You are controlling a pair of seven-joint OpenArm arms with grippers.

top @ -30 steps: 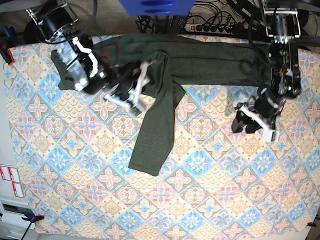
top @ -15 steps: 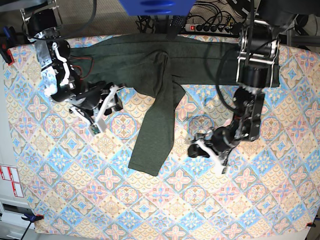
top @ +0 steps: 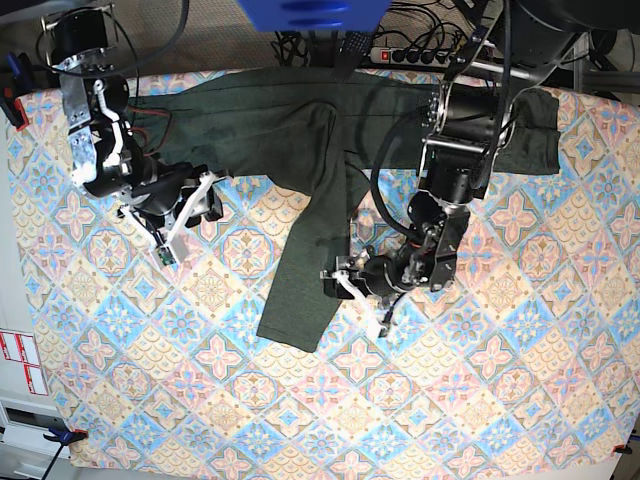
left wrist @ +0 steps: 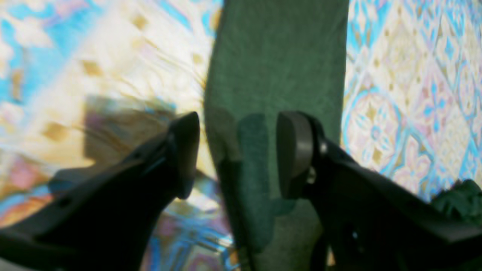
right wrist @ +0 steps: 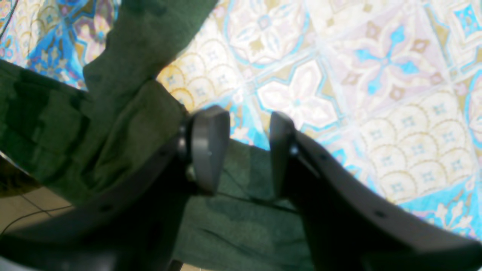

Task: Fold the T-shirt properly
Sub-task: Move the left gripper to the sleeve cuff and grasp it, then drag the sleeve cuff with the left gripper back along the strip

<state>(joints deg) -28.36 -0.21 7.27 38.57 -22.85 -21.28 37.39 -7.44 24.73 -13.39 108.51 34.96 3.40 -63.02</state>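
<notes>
The dark olive T-shirt [top: 400, 125] lies spread along the far side of the table, and one long sleeve [top: 310, 260] hangs down toward the middle. My left gripper [top: 345, 285] is open at the sleeve's right edge, low over it. In the left wrist view the sleeve [left wrist: 278, 60] runs between and beyond the open fingers [left wrist: 293, 150] of the gripper [left wrist: 237, 150]. My right gripper [top: 198, 212] is open and empty just below the shirt's left part. In the right wrist view that gripper [right wrist: 244, 150] hovers over the shirt's edge [right wrist: 124, 124].
A patterned cloth [top: 450, 400] covers the table. A power strip with cables [top: 420, 52] lies behind the far edge, next to a blue object [top: 310, 12]. A red clamp [top: 10, 105] sits at the left edge.
My left arm has swung from the table's right side across to the hanging sleeve. My right arm has drawn back from the shirt's middle toward the left, its gripper empty.
</notes>
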